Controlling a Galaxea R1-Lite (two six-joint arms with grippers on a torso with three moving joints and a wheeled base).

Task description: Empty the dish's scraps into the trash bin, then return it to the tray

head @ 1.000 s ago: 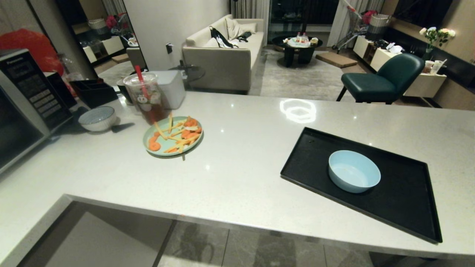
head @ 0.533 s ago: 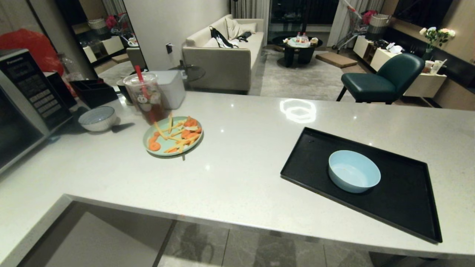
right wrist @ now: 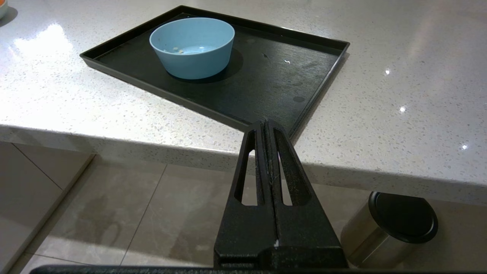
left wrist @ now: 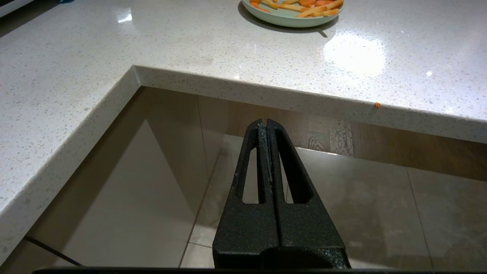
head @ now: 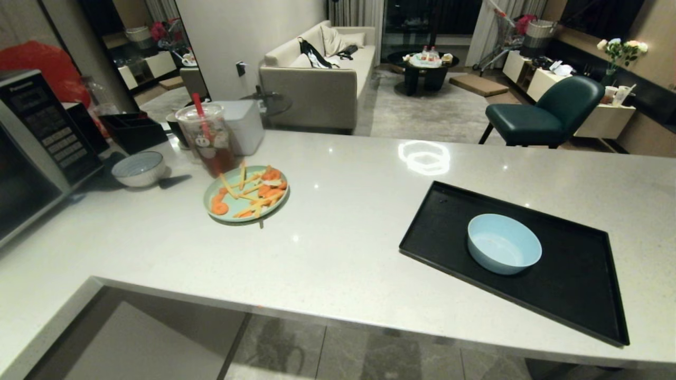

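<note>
My little light-blue dish (head: 504,244) sits upright on the black tray (head: 575,295). Only tiny crumbs inside. Tray's flat on the counter (head: 338,211).

Beyond the pale speckled counter (head: 343,221): beige sofa (head: 317,79), green chair (head: 549,113), grey tiled floor (head: 369,353).

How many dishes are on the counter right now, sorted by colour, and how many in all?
Light-blue: 1, the bowl on the black tray
Mint-green: 1, the plate with food scraps
Grey-white: 1, the small bowl beside the microwave
Total: 3 dishes
</note>
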